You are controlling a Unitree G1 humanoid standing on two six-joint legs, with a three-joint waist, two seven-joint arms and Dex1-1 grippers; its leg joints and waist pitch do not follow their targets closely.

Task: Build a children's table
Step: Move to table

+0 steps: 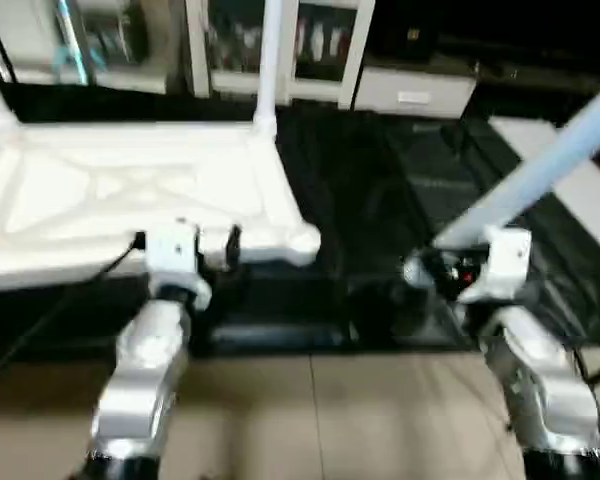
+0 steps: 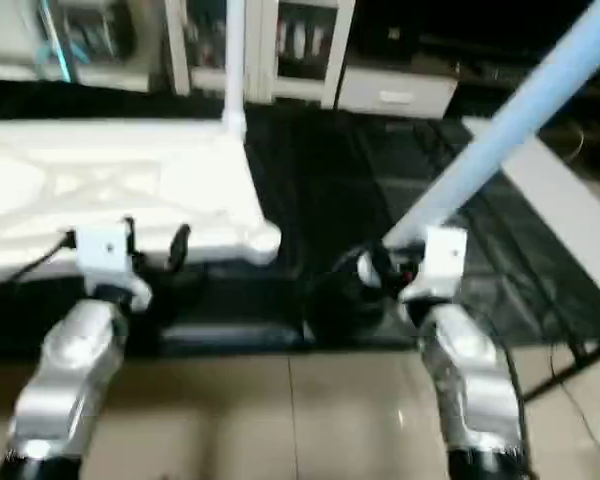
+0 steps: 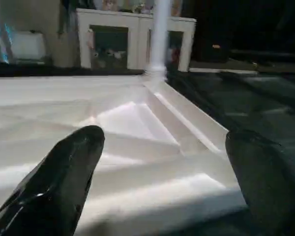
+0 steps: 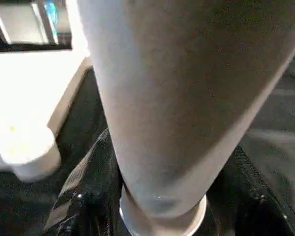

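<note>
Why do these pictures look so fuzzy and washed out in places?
Both eye views are smeared throughout; the tabletop glares white against the dark mat. In the left wrist view the fingers are soft. In the right wrist view the held leg sits too close, a blurred grey mass.

We have two rounded silver forearms, each ending in a boxy white wrist block. Our left gripper [image 1: 185, 240] carries glossy black tapered fingers [image 3: 64, 177], and a thin black cable runs off its wrist block on the side away from the right gripper [image 1: 425, 268], whose black housing shows a small red light.
</note>
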